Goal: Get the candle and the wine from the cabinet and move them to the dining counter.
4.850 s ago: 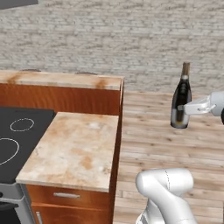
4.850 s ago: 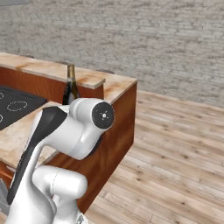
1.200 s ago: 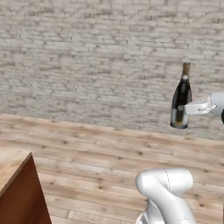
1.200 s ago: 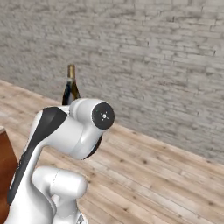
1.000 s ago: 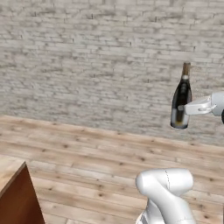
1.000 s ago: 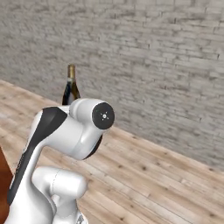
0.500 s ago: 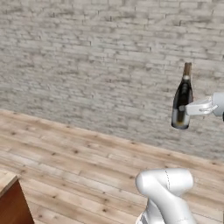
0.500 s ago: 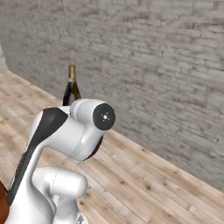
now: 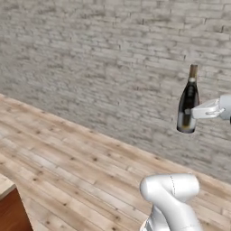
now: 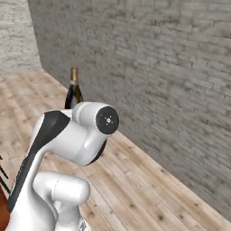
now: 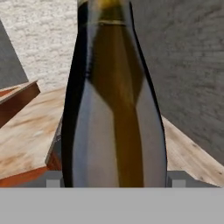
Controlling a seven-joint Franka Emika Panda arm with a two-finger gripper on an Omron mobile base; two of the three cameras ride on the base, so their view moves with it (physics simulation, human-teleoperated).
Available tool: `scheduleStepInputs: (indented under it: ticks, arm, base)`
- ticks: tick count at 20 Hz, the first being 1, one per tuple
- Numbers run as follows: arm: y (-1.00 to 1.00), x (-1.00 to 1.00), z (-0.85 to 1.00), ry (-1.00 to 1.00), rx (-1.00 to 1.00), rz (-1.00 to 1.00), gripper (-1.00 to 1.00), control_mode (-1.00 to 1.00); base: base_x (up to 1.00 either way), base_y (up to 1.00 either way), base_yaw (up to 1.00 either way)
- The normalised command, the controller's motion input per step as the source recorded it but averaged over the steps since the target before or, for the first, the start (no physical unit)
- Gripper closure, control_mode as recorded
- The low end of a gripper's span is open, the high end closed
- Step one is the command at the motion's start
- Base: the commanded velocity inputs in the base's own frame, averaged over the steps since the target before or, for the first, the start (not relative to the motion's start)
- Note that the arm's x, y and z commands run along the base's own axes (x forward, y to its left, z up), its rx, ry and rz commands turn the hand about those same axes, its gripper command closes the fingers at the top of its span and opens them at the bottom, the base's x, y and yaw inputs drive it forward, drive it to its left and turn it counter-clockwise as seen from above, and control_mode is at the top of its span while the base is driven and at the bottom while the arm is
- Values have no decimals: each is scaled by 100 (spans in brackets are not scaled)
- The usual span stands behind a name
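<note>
The white two-finger gripper [image 9: 195, 112] is clamped on the lower body of the dark glass wine bottle with a long narrow neck [image 9: 188, 101]; the bottle stands upright in mid-air at the right of the left base view, in front of a grey brick wall [image 9: 90, 67]; in the right base view its neck and shoulders [image 10: 73, 92] rise just behind the white arm's round joint [image 10: 101, 121]; in the hand view the bottle's dark body [image 11: 114, 109] sits between the two finger tips, with a beige marbled counter with a reddish wood edge [image 11: 26, 131] behind it at the left.

Against the picture from nearly five seconds ago, the whole scene has swung round with the base: the counter and black cooktop that lay at the left are gone from the base views, and pale wooden floor planks [image 9: 67, 167] and brick wall take their place; a reddish wood corner [image 9: 11, 210] shows at the lower left; the bottle keeps the same place in the grip.
</note>
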Motion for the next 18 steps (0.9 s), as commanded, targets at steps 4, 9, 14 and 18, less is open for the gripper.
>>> scheduleStepInputs:
  ticks: [4, 9, 14, 18]
  arm:
    - [0, 0, 0, 0, 0, 0, 100, 100]
    - [0, 0, 0, 0, 0, 0, 100, 100]
    - [0, 0, 0, 0, 0, 0, 100, 100]
    - [0, 0, 0, 0, 0, 0, 100, 100]
  base:
    - [69, -18, 28]
    - [67, -17, 31]
    - [54, -14, 41]
    - [54, -14, 39]
